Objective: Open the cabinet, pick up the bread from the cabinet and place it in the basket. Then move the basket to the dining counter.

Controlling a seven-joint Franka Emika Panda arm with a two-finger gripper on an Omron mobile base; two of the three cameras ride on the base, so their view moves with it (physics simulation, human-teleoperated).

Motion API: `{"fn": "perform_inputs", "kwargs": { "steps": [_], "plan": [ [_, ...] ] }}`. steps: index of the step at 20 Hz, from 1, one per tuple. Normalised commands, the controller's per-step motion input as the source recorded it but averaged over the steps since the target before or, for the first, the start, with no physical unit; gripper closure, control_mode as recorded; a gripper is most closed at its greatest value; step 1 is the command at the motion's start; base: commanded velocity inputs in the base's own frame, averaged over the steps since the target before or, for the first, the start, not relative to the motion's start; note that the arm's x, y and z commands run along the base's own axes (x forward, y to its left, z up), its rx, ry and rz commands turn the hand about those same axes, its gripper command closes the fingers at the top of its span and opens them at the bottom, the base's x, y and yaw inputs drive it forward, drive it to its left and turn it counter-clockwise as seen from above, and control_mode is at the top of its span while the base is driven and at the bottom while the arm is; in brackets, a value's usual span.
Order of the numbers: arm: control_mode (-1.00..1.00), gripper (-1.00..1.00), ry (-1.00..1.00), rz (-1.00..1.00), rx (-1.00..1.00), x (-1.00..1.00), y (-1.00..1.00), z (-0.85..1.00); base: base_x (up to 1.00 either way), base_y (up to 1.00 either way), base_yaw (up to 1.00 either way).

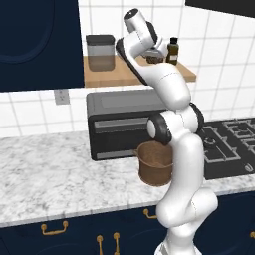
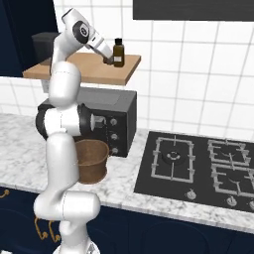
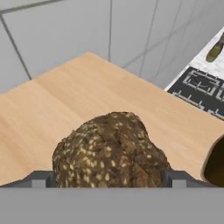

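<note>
Bread: small dark brown seeded roll, lying on the light wooden shelf board of the cabinet, door swung aside. Probably light and slightly yielding, crust rough enough to resist slipping; best taken across its middle. Gripper spread wide, one fingertip on either side of the roll, not yet closed. Brown bottle stands just beside. Basket waits below on the marble counter, near a black microwave and hob.

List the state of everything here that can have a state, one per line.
cabinet door: swung open
bread: on the shelf board, between the fingers, not lifted
gripper: open, fingers either side of the bread
basket: upright on the counter, looks empty
bottle: upright, capped
</note>
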Motion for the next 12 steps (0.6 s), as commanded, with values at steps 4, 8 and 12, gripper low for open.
{"fn": "perform_inputs", "kwargs": {
  "steps": [4, 8, 12],
  "plan": [
    [-1.00, 1.00, 0.00, 0.00, 0.01, 0.00, -0.07, -0.20, 0.00, 0.00, 0.00],
    [-1.00, 1.00, 0.01, 0.00, 0.07, -0.03, 0.26, 0.26, 0.00, 0.00, 0.00],
    [-1.00, 1.00, 0.07, 0.00, 0.12, -0.39, 0.19, 0.42, 0.00, 0.00, 0.00]
  ]
}}
